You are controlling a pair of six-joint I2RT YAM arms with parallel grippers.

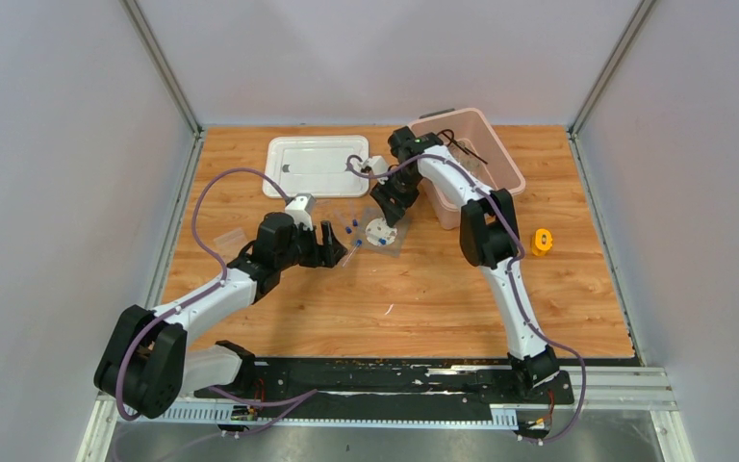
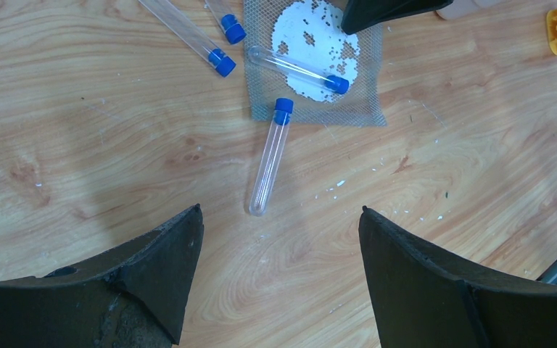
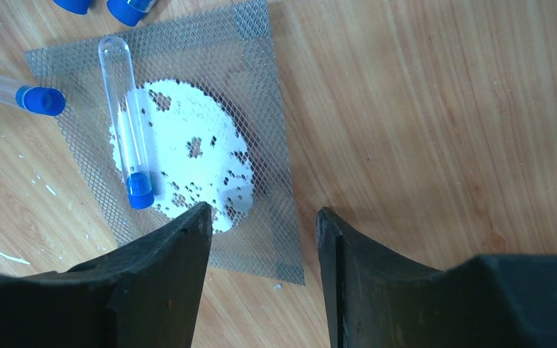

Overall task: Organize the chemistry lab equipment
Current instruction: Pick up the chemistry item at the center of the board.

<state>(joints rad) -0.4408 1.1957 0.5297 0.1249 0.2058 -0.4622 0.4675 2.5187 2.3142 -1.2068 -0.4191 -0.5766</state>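
While agape, right pincer (image 3: 262, 210) over edge of mesh square (image 3: 188, 138).

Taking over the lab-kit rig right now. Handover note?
The left gripper: jaws open, empty, facing a loose tube.
The right gripper: jaws apart, empty, over the mesh edge.
The mesh lies flat with another tube across it; two more tubes lie beside it.
Done: tripod in the bin.
Left: mesh and all four tubes.
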